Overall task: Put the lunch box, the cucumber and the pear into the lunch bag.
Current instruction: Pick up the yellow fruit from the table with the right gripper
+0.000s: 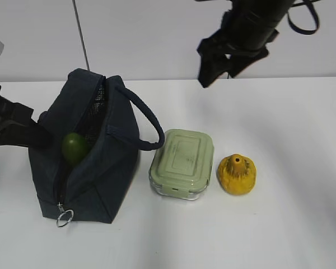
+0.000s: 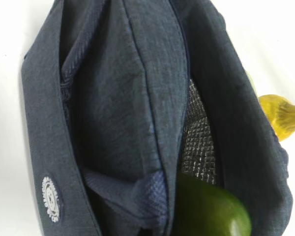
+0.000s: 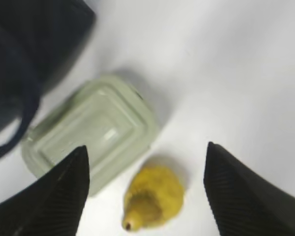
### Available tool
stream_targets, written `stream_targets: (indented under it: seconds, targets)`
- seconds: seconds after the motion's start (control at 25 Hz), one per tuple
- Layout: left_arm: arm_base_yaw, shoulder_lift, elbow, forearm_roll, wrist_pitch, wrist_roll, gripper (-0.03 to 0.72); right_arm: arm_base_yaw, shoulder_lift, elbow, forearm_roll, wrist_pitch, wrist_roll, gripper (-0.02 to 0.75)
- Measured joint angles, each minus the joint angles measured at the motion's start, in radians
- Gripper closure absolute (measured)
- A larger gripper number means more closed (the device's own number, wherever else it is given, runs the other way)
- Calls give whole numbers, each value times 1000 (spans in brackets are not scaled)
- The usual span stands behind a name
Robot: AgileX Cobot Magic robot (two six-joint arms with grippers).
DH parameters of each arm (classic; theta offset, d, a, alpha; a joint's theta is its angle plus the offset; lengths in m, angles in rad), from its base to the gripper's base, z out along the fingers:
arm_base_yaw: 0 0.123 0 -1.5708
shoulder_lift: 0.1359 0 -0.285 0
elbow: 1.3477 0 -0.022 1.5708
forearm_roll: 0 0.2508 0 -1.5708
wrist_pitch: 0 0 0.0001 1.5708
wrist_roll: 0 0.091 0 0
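Right wrist view: the right gripper hangs wide open and empty, the pear on the table between its fingers toward 6 o'clock, the box at 10. Cucumber sits in the bag. Left gripper's opening: cannot tell.

Most of the cucumber is hidden inside the lunch bag; only one rounded end shows at the opening. The left hand is cut off at the exterior view's left edge, its fingers visible. In the right wrist view, the lunch box and pear are blurred, and the bag is cut off at upper left.
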Motion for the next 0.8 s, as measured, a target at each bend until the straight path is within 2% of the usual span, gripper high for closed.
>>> stream_targets:
  seconds: [0.16,0.56,0.8]
  targets:
    - [0,0,0,-1,-2,0,704,-22,-1,36,-107,82,97,178]
    - [0,0,0,-2,-9,0,704,15,-1,288,-112,84,171,186]
    - [0,0,0,-2,-10,0,704,82,3,329,-104,26,180,186]
